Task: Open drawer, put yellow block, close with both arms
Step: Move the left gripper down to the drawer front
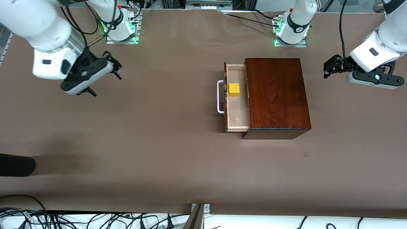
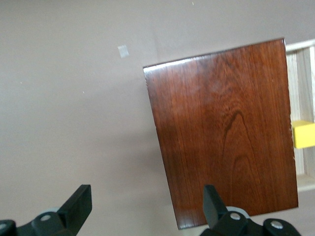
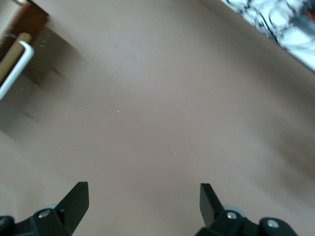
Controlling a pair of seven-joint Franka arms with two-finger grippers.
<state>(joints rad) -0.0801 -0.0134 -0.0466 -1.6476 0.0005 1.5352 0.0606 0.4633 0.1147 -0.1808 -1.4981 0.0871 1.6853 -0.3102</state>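
So both white arms are hovering, right gripper [image 1: 106,74] at nine o'clock, left gripper [image 1: 330,68] at three o'clock of the glossy dark mahogany box [image 1: 276,95], fingers spread wide, gripping nothing; the small yellow cube [image 1: 234,89] is sitting in the open pale-wood drawer [image 1: 237,114].

- One glossy dark mahogany wooden box [image 1: 277,95] on the brown worktop [image 1: 143,133].
- One shallow pale-wood drawer [image 1: 237,111], pulled out of that box.
- One white U-shaped handle [image 1: 219,97] on the drawer's dark front.
- One small bright yellow cube [image 1: 234,89], lying in the drawer.
- Two white robot arms with rounded joints: the left arm [image 1: 378,47] and the right arm [image 1: 38,28].
- Two black two-finger tools, one per arm: the left tool [image 1: 327,68] and the right tool [image 1: 116,68], each with fingers spread apart, each holding nothing.
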